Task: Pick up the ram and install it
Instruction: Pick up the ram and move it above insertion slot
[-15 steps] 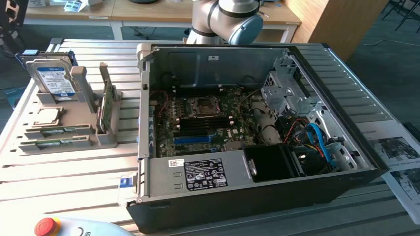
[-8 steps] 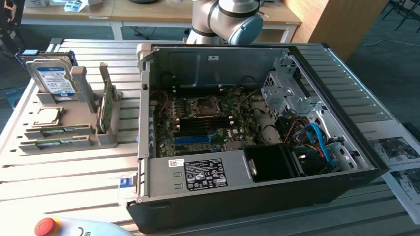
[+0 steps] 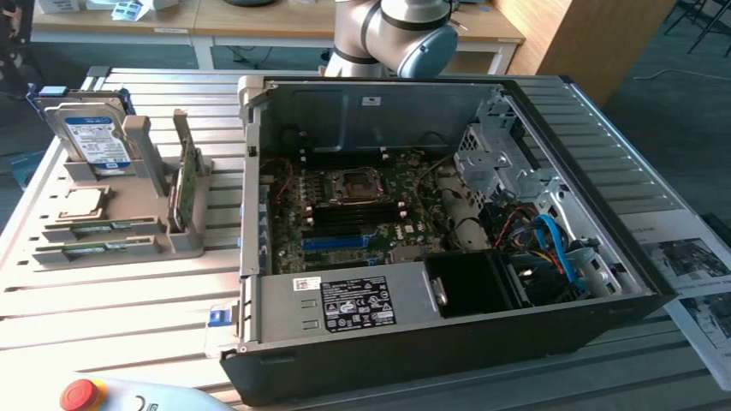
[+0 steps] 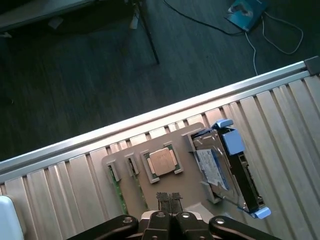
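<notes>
1. The black two-fingered gripper [image 4: 169,200] hangs over the beige plastic parts holder [image 4: 192,182], jaws pressed together and holding nothing.
2. The long, thin green ram stick [image 4: 116,189] lies in a holder slot, well below the fingertips.
3. In the exterior view the ram sits at nine o'clock of the open black computer case [image 3: 457,347], its long axis running nine-to-three.

The exterior view looks down at a slant, from high and rather near, over the open black metal computer case [image 3: 457,360] on the silver slatted table [image 3: 115,300]. The wrist view looks steeply down from above the table's edge. Both views share the beige plastic parts holder [image 3: 183,244] [image 4: 192,187].
</notes>
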Controlling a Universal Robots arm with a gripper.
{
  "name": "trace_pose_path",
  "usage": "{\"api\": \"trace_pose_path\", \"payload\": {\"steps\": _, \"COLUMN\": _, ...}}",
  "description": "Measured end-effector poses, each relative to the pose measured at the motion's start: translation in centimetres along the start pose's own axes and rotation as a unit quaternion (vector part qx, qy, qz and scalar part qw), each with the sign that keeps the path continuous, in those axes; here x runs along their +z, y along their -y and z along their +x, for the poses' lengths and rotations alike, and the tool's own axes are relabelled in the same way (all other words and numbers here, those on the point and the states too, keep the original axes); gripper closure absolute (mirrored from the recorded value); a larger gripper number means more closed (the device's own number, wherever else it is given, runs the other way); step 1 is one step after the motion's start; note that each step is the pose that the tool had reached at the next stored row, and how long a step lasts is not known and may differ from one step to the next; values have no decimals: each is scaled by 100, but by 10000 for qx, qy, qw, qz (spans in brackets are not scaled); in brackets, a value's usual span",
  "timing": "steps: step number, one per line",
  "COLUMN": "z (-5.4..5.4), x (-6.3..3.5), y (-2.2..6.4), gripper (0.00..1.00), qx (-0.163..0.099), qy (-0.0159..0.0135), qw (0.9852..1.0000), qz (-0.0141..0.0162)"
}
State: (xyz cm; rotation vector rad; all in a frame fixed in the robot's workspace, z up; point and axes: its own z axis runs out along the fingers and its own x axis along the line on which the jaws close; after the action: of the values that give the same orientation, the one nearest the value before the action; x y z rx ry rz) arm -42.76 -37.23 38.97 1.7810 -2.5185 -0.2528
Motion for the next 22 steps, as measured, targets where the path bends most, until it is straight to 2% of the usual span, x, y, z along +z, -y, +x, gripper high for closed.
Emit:
{"api": "trace_pose_path", "payload": {"steps": 3, "z": 0, "x": 0, "y": 0, "gripper": 90, "qx": -266, "qy": -43, "qw": 9996, "qz": -15}}
{"api": "trace_pose_path", "payload": {"steps": 6, "z": 0, "x": 0, "y": 0, "gripper": 90, "qx": -536, "qy": -87, "qw": 9985, "qz": -31}}
{"api": "trace_pose_path", "payload": {"steps": 12, "z": 0, "x": 0, "y": 0, "gripper": 90, "qx": -1052, "qy": -170, "qw": 9943, "qz": -60}}
{"api": "trace_pose_path", "payload": {"steps": 17, "z": 0, "x": 0, "y": 0, "gripper": 90, "qx": -1460, "qy": -236, "qw": 9890, "qz": -83}}
{"api": "trace_pose_path", "payload": {"steps": 22, "z": 0, "x": 0, "y": 0, "gripper": 90, "qx": -1875, "qy": -303, "qw": 9817, "qz": -107}}
